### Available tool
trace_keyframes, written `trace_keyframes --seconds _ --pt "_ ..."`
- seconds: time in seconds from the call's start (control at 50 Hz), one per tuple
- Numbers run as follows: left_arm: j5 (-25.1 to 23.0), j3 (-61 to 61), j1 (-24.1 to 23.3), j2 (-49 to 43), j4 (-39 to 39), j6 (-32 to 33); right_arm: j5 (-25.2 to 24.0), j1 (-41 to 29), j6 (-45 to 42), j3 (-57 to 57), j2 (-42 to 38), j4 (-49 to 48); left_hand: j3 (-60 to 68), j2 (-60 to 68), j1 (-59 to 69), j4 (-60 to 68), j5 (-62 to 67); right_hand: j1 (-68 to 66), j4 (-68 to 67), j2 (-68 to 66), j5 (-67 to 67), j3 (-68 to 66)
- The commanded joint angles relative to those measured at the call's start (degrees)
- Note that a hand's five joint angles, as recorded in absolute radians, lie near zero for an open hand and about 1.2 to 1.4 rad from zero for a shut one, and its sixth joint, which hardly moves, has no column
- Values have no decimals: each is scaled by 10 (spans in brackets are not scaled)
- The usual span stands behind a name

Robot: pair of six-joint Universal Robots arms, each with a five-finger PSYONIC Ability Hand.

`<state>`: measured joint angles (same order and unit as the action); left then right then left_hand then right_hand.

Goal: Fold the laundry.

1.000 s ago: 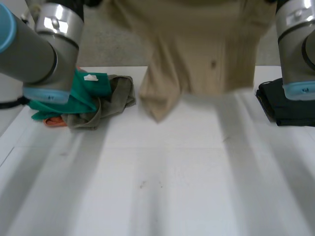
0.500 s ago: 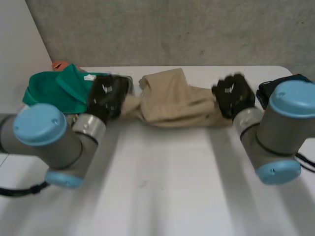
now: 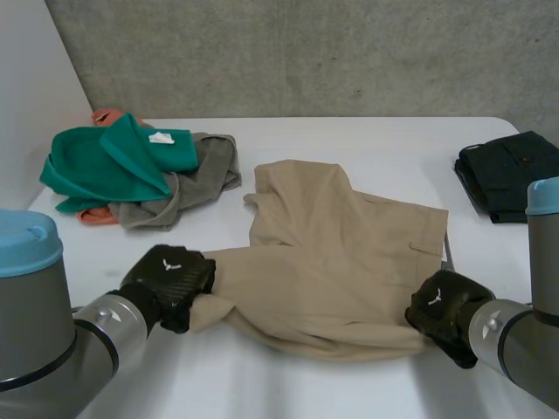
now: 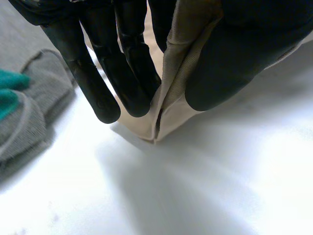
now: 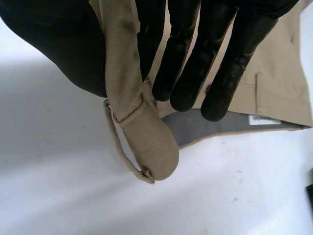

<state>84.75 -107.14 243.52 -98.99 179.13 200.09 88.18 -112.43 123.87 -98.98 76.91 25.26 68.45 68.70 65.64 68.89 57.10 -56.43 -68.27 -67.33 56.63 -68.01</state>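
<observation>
A pair of tan shorts [image 3: 332,257] lies spread on the white table [image 3: 288,384], its near edge folded over. My left hand [image 3: 168,279] is at the near left corner, and its wrist view shows the tan cloth [image 4: 176,73] pinched between thumb and fingers [image 4: 122,73]. At the near right corner my right hand [image 3: 441,310] grips the waistband end [image 5: 146,137] between thumb and fingers [image 5: 195,58], with a belt loop hanging below it. The grey inner lining [image 5: 215,125] shows beside that hand.
A heap of green, grey and orange clothes [image 3: 131,170] sits at the far left of the table. A folded dark garment [image 3: 511,175] lies at the far right. A grey wall stands behind the table.
Both hands have brought the shorts down from the air, across the far part of the table, and pulled them toward the near edge, where they now lie spread.
</observation>
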Motion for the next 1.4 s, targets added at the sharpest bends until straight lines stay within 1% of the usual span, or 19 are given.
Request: trace_keyframes --seconds 0.02,0.04,0.08,0.16,0.22,0.26,0.3,0.32,0.38,0.42,0.52,0.6,0.84,0.98,1.06,1.14,1.22,1.36,1.4 --pt "8 64 -6 -95 35 5 3 0 -4 36 -67 -82 115 113 144 111 129 -236 -117 -127 134 -120" --pt "9 79 -6 -108 43 7 10 -4 -4 71 -96 -92 115 113 144 111 129 -236 -117 -127 134 -120" --pt "10 130 -6 -136 67 21 20 -5 -4 105 -111 -97 115 113 144 111 129 -236 -117 -127 134 -120" --pt "22 247 -6 -168 122 65 54 -6 -2 232 -126 -124 115 113 144 111 129 -236 -117 -127 134 -120" --pt "35 351 -1 -176 184 91 69 -9 1 344 -138 -188 115 113 144 111 129 -236 -117 -127 134 -120" --pt "37 400 1 -176 222 98 71 -9 4 414 -138 -266 115 113 144 111 129 -236 -117 -127 134 -120" --pt "38 462 3 -179 298 94 69 -9 7 444 -137 -331 115 113 144 111 129 -236 -117 -127 134 -120" --pt "38 474 4 -179 321 92 67 -9 6 456 -133 -410 115 113 144 111 129 -236 -117 -127 134 -120" --pt "45 501 13 -176 404 71 62 -10 6 455 -116 -532 115 113 144 111 129 -236 -117 -127 134 -120" --pt "45 504 19 -176 431 48 56 -12 1 448 -113 -559 115 113 144 111 129 -236 -117 -127 134 -120" --pt "42 486 24 -176 427 29 44 -30 1 428 -117 -547 115 113 144 111 129 -236 -117 -127 134 -120" --pt "38 434 24 -182 426 28 43 -45 1 387 -125 -544 115 113 144 111 129 -236 -117 -127 134 -120" --pt "31 225 25 -203 423 10 40 -59 30 182 -154 -541 115 113 144 111 129 -236 -117 -127 134 -120" --pt "31 90 20 -189 396 14 36 -53 56 92 -147 -510 115 113 144 111 129 -236 -117 -127 134 -120" --pt "31 43 20 -136 345 14 31 -53 55 66 -140 -458 115 113 144 111 129 -236 -117 -127 134 -120" --pt "31 14 18 -90 263 8 31 -50 58 53 -93 -376 115 113 144 111 129 -236 -117 -127 134 -120" --pt "31 -4 13 -55 175 7 29 -43 50 38 -47 -250 115 113 144 111 129 -236 -117 -127 134 -120" --pt "30 -35 11 -23 32 14 25 -17 32 1 -11 -64 115 113 144 111 129 -236 -117 -127 134 -120" --pt "30 -39 10 -19 -2 15 24 -10 21 -10 -9 -49 115 113 144 111 129 -236 -117 -127 134 -120"
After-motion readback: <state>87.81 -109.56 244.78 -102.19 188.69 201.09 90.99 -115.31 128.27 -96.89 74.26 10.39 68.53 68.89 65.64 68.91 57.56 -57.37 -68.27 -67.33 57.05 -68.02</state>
